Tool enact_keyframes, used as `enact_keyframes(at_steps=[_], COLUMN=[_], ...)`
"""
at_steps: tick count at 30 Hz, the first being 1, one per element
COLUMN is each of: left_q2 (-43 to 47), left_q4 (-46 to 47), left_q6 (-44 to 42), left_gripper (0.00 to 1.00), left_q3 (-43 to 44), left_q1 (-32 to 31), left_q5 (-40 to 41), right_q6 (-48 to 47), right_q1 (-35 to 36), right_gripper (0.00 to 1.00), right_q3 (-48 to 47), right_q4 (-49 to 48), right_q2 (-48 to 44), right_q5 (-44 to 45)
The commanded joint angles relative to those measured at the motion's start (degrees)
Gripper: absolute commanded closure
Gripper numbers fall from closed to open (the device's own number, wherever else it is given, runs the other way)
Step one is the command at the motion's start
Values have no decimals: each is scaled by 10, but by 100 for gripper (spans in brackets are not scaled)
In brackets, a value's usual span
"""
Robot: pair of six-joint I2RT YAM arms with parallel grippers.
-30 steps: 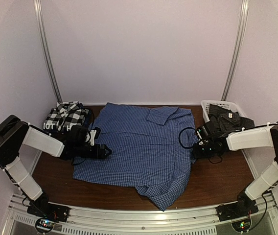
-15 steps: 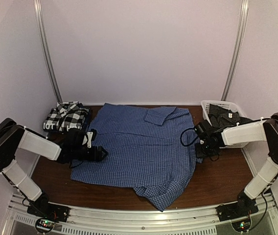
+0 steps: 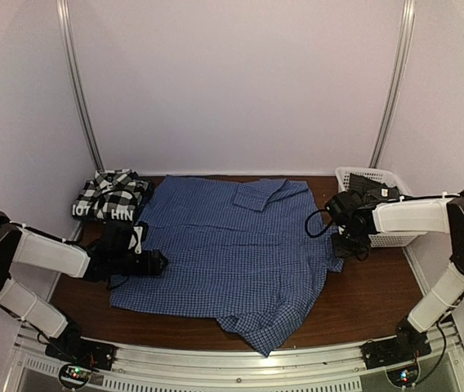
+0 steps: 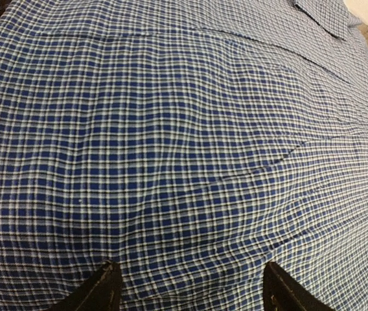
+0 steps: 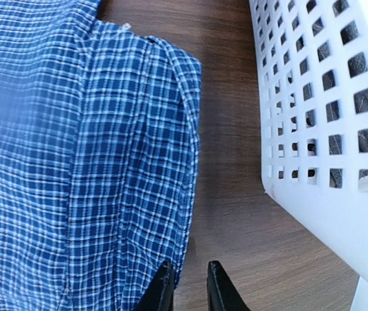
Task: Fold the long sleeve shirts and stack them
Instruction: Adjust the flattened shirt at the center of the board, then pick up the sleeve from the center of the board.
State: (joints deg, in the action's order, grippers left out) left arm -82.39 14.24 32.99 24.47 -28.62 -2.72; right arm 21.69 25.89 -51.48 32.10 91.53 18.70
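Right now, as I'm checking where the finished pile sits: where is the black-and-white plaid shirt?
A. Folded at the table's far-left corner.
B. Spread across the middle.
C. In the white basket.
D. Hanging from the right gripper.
A: the plaid shirt lies folded at the far-left corner atop a dark lettered shirt, while the blue checked shirt fills the middle and the basket stands far right.

Four shirts were present: one blue-check shirt [image 3: 232,245], one plaid shirt [image 3: 116,191], one navy lettered shirt [image 3: 93,212], one dark shirt [image 3: 367,188]. One basket [image 3: 361,171] was present.
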Motion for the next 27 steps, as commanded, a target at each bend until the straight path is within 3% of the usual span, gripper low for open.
enact_keyframes(at_steps=[1, 7, 14, 16, 19, 27], left_q2=[10, 11, 15, 25, 47, 72], left_q4=[-47, -8, 11, 18, 30, 23], left_q6=[23, 17, 1, -5, -14, -42], left_gripper=[24, 23, 23, 22, 20, 14], left_q3=[-11, -6, 8, 8, 2, 22], left_q1=[0, 0, 0, 0, 0, 0], left_q5=[45, 5, -31, -46, -67, -74], right_q6=[-14, -17, -13, -11, 14, 69], right_q1=[11, 31, 44, 71, 117, 293], right_gripper=[80, 80, 82, 74, 54, 36], right_q3=[3, 32, 42, 50, 68, 113], right_q4=[-16, -85, -109, -118, -123, -139], right_q2=[-55, -77, -38, -56, -104, -215], right_q5=[-53, -151, -167, -179, -193, -202])
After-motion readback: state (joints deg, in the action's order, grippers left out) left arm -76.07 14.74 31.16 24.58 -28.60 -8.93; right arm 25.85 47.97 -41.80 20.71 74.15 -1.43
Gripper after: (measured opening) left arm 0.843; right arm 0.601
